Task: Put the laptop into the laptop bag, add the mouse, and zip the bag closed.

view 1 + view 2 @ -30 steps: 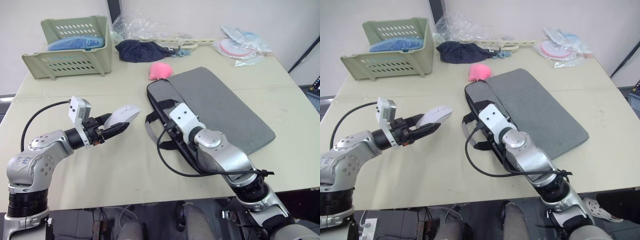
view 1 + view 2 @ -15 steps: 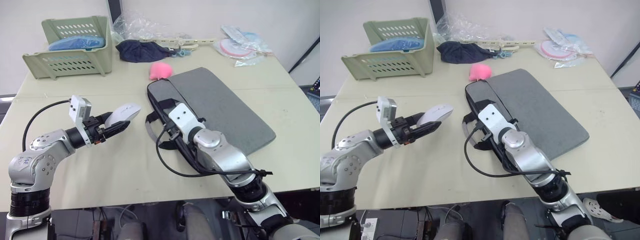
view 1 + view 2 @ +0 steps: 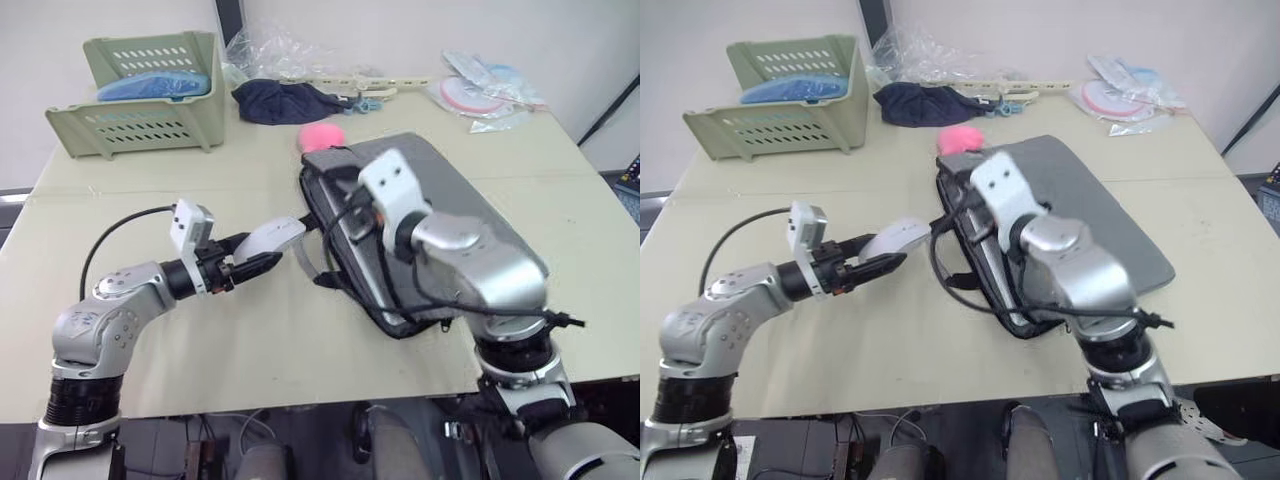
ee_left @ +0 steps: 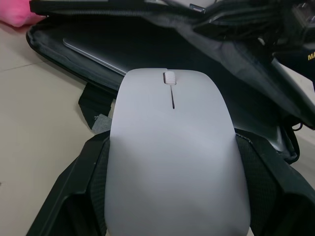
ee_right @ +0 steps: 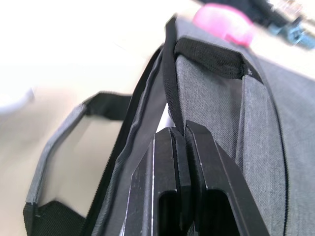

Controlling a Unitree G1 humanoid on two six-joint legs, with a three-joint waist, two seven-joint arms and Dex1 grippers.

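Left gripper (image 3: 262, 266) clamped on the mouse (image 3: 272, 237) — just beside the laptop bag (image 3: 440, 215) mouth. Right gripper (image 5: 179, 147) pinched on the bag's upper edge, lifting it — laptop (image 4: 93, 55) inside.

The right claw (image 5: 183, 135) pinches the grey laptop bag's (image 5: 216, 103) black zipper edge; a pink plush toy (image 5: 224, 22) sits beyond it at one o'clock.

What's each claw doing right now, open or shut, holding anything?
Left claw: shut on the mouse, pointed at the open laptop bag.
Right claw: shut on the laptop bag's upper edge, lifting it open.
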